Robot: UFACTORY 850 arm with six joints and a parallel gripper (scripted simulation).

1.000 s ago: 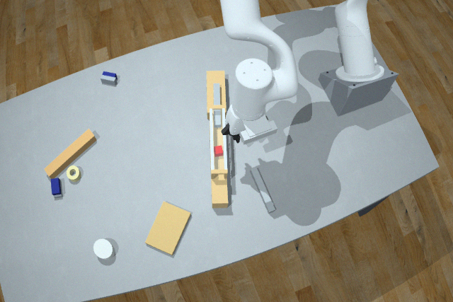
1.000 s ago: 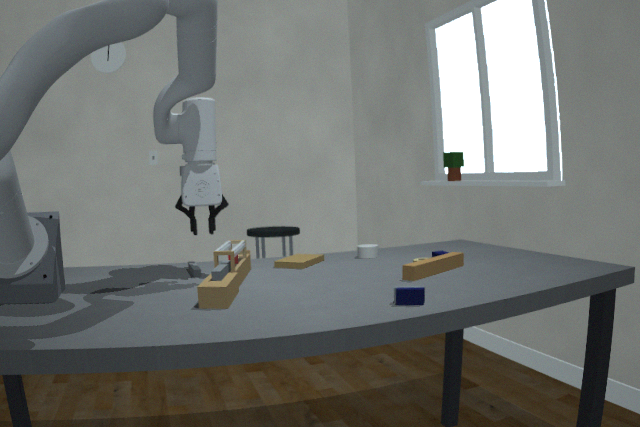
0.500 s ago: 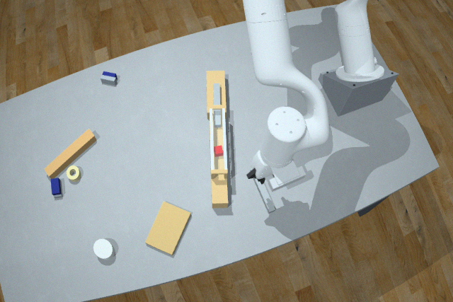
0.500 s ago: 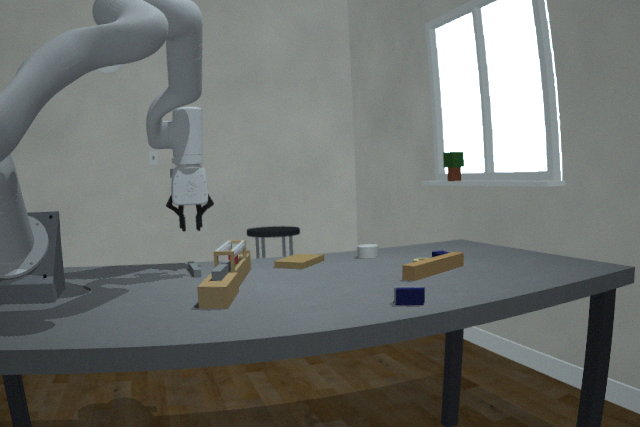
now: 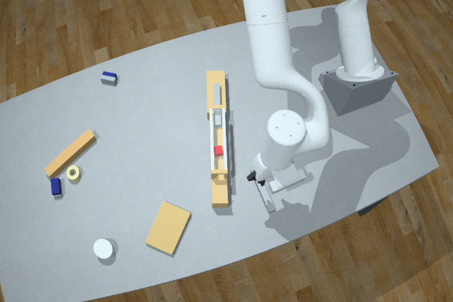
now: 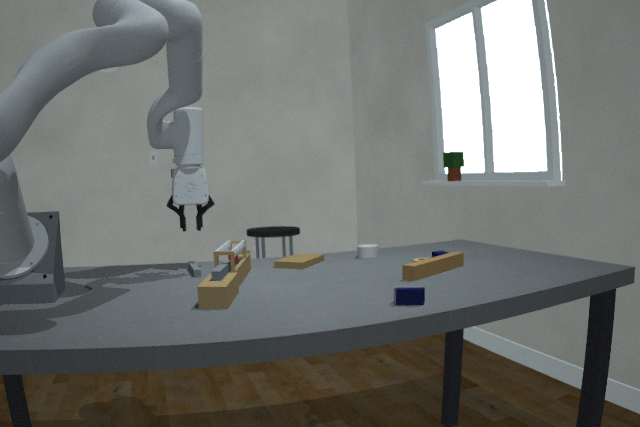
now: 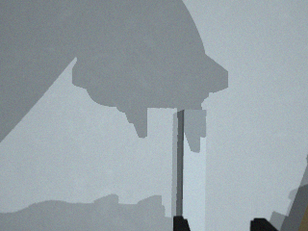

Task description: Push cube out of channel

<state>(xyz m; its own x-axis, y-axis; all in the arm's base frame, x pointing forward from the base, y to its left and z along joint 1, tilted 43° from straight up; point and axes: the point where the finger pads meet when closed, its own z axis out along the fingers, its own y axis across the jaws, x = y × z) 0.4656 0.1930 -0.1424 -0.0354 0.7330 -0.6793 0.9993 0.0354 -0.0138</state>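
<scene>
The gripper (image 5: 255,177), part-closed and holding nothing, is hung above the grey stick (image 5: 266,196) on the tabletop (image 5: 153,116), presumably wanted for pushing the red cube (image 5: 218,151) lying inside the channel (image 5: 219,138).

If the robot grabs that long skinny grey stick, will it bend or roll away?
The grey stick has straight, flat sides, so it probably stays stiff and slides rather than rolls. It is long and thin, so gripped near one end it may droop or twist. The gripper hangs above it, partly open, holding nothing.
</scene>
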